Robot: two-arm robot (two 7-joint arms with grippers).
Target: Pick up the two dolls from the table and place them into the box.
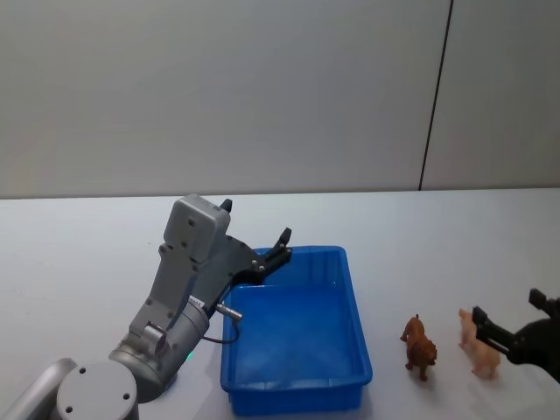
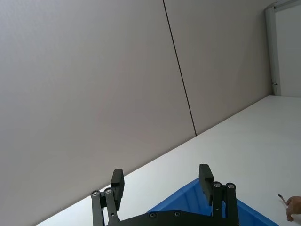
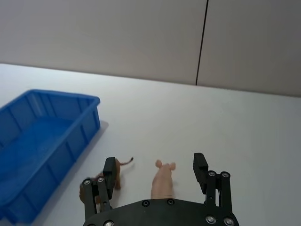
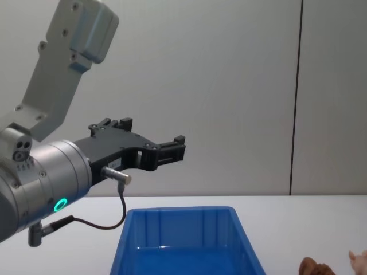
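The blue box (image 1: pixel 354 308) stands on the white table (image 1: pixel 87 254) in front of me. To its right stand the two dolls: a reddish-brown one (image 1: pixel 419 346) and a pale pink one (image 1: pixel 479 347). My right gripper (image 1: pixel 507 310) is open, above the table beside the pink doll. In the right wrist view the pink doll (image 3: pixel 162 182) appears between the fingers of the right gripper (image 3: pixel 155 163), and the brown doll (image 3: pixel 118 178) is beside one finger. My left gripper (image 1: pixel 255 220) hangs open and empty above the box's far left corner.
A plain grey wall with a dark vertical seam (image 1: pixel 435 96) rises behind the table. The box (image 4: pixel 178 212) holds nothing. The left arm's grey body (image 1: pixel 188 289) leans over the table left of the box. Bare white tabletop lies behind the box and the dolls.
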